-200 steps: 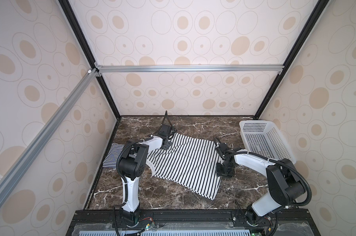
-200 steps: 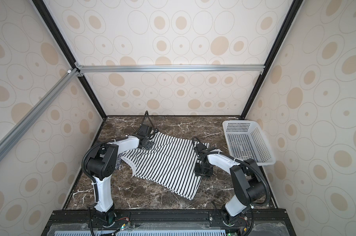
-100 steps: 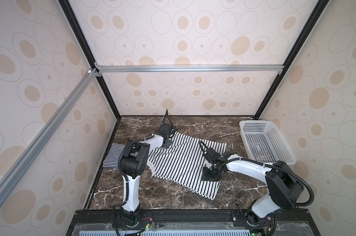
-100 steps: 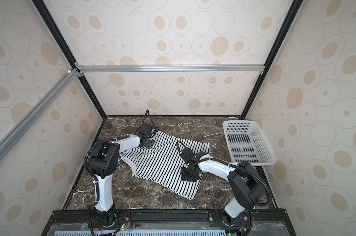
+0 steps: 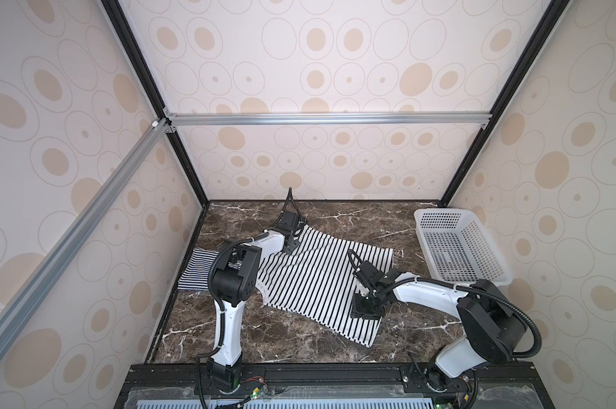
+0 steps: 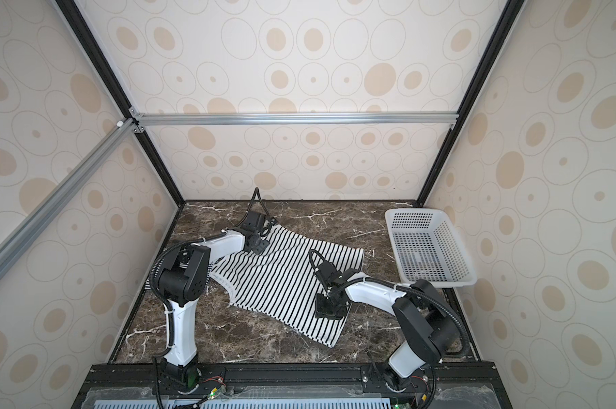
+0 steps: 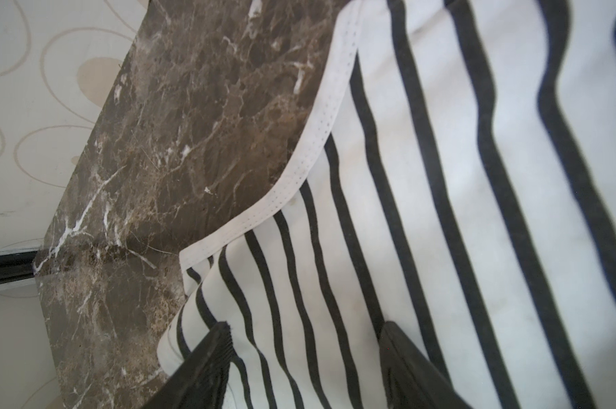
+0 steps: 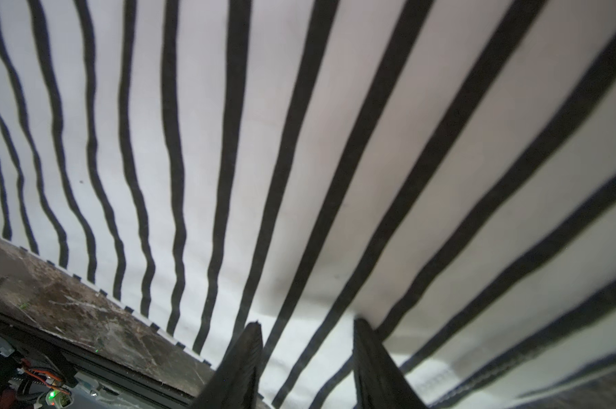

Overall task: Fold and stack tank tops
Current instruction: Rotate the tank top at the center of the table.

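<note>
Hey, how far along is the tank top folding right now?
Done: the fine-striped top lies flat by the left wall, apparently folded. In hand: the wide-striped top lies spread open, left gripper and right gripper on it, jaws apart. Left: folding it and stacking the pair.

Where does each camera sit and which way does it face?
Both top views: high over the robot's base, looking down at the table, wide-striped tank top, fine-striped tank top, basket; left arm, right arm show.
Left wrist: on the left arm, facing past its jaws to that top's white trim.
Right wrist: on the right arm, close over its stripes; jaws show.
Shared: wide-striped tank top, in all four.
</note>
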You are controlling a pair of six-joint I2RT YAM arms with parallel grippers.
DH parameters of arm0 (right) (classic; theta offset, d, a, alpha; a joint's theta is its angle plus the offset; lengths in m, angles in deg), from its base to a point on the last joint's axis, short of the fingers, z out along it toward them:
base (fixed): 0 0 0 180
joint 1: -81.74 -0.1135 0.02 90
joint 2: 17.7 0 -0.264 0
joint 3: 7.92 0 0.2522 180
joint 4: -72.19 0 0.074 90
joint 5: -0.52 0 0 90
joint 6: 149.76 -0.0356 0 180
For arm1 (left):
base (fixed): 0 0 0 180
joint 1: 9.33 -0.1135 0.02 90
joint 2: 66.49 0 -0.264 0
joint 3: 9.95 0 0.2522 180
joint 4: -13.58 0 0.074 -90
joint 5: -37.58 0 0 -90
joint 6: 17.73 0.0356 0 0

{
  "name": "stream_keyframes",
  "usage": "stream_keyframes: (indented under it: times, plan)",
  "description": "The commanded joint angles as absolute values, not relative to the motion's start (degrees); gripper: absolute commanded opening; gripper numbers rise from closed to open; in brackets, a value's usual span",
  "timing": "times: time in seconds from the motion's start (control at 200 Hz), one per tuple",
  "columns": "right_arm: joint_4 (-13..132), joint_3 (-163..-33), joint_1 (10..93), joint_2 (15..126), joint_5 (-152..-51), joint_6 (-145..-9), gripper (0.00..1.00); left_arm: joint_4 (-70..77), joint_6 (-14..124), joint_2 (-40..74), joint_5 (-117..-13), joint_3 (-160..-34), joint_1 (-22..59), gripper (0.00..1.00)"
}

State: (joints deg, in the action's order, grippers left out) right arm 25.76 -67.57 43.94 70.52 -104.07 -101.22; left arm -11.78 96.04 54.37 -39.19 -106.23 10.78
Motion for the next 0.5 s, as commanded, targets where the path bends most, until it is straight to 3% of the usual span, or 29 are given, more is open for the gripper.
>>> stream_keyframes:
  times: [0.0, 0.495]
  plan:
    - [19.4, -63.3, 46.8, 70.2, -100.5, -99.7, 0.45, -13.3, 97.3, 55.2, -38.4, -105.3, 10.0, 0.66]
    - [15.7, -68.5, 54.5, 72.6, -99.7, -91.6, 0.45, -9.8, 96.0, 44.2, -39.4, -88.5, 9.9, 0.66]
